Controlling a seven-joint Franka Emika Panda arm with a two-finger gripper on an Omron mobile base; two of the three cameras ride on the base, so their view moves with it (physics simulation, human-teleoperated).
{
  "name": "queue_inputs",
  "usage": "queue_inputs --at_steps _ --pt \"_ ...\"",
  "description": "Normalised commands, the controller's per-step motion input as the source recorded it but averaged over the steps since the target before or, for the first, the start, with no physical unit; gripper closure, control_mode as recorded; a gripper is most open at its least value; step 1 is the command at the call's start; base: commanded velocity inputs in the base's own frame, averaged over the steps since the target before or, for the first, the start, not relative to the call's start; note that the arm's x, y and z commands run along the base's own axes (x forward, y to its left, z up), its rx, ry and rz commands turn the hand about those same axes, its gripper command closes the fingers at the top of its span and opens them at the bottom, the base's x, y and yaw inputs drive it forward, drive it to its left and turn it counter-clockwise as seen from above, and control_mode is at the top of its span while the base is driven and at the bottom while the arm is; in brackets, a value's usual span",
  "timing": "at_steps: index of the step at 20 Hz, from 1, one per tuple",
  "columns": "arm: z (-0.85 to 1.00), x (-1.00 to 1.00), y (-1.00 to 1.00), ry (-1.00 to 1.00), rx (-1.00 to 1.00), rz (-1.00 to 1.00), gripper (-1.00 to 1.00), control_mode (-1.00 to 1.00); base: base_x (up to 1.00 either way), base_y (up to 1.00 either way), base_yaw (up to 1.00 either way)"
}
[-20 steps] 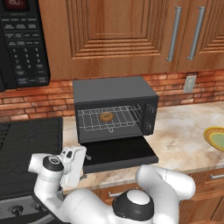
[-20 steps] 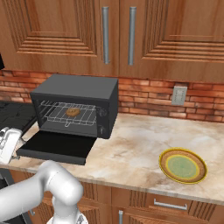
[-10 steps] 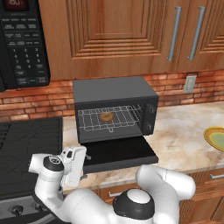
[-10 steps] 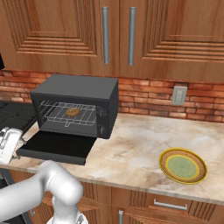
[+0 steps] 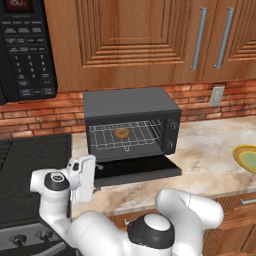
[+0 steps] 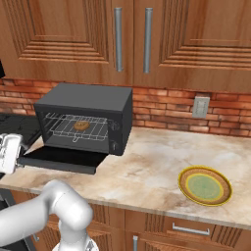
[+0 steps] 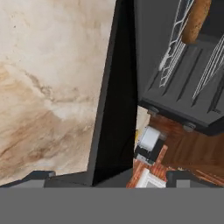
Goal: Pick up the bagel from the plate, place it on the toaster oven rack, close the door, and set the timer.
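- The bagel (image 5: 121, 133) sits on the toaster oven rack (image 5: 127, 136), a little left of the rack's middle, inside the dark grey toaster oven (image 5: 131, 122); from the right base view it shows the same way, bagel (image 6: 81, 125) lying flat on the wire grid (image 6: 78, 128).
- The door (image 5: 135, 171) is partly raised, tilted up a little from flat and sticking out toward me over the marble counter (image 5: 205, 160); the oven mouth is wide open behind it.
- My gripper (image 5: 92, 175) is at the left front corner of that open door, low at counter level, with my white hand just left of the panel's edge.
- From the right base view my hand shows at the far left edge of the frame, right up against the left end of the door (image 6: 61, 160).
- Down my own hand view, the door (image 7: 114, 100) runs as a black slab edge-on between my two finger tips (image 7: 37, 176), jaws spread as wide as they go, nothing clamped in them.
- I cannot tell whether either tip is touching the panel.
- In that same hand view the bagel (image 7: 195, 21) pokes in at the top right, resting on the rack wires (image 7: 175, 48).
- The plate (image 6: 204, 185) is off to the right on the counter, well apart from the oven, yellow rim and pale green middle showing.
- Brown wooden cabinets (image 6: 122, 39) hang above, with a brick backsplash (image 6: 166, 110) behind the oven.
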Motion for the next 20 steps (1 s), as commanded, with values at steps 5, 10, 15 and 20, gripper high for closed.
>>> queue_inputs --at_steps 5,10,15,20 --pt "0.72 0.56 -0.21 -0.04 -0.11 0.02 -1.0 -1.0 0.0 0.0 0.0" --pt "0.34 0.55 -0.03 -0.01 -0.12 0.15 -1.0 -1.0 0.0 0.0 0.0" --pt "0.13 0.67 0.0 0.0 -0.11 0.26 -1.0 -1.0 0.0 0.0 0.0" --pt "0.0 0.43 0.0 0.0 -0.15 0.37 -1.0 -1.0 0.0 0.0 0.0"
